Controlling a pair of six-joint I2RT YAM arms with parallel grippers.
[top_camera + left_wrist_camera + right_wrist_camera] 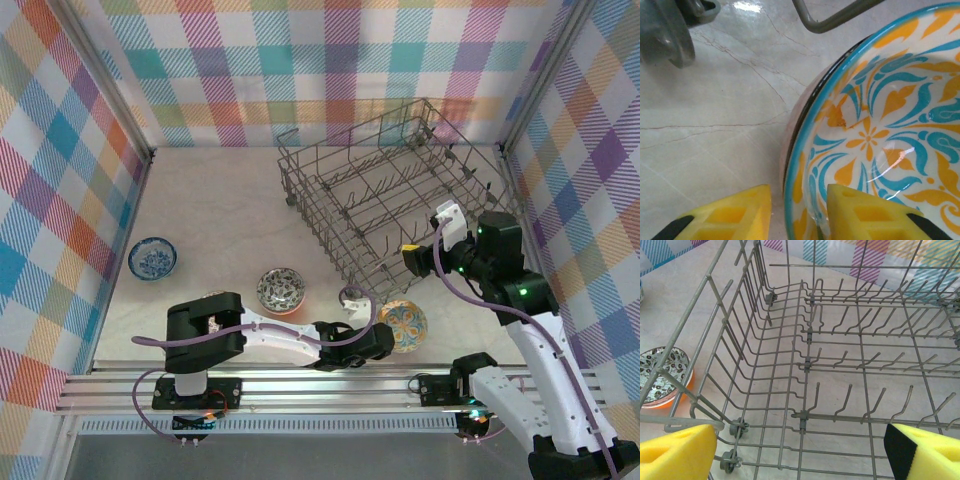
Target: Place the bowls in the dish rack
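Left gripper point(799, 202): fingers apart, astride orange bowl point(875, 135) rim, near table point(715, 125) edge.
Right gripper point(800, 450): fingers apart, above rack point(805, 363).

You have four bowls on the table point(220, 200): the orange-yellow bowl point(405, 327) with its rim between the spread fingers of the left pincer point(385, 335), the dark floral bowl point(281, 290) near that pincer on its left, the blue bowl point(152, 258) well farther out on the same side, and one more partly hidden under the left arm. You have one dish rack point(400, 190), just below and ahead of the right pincer point(428, 232). You count two arms, each carrying one two-fingered pincer.
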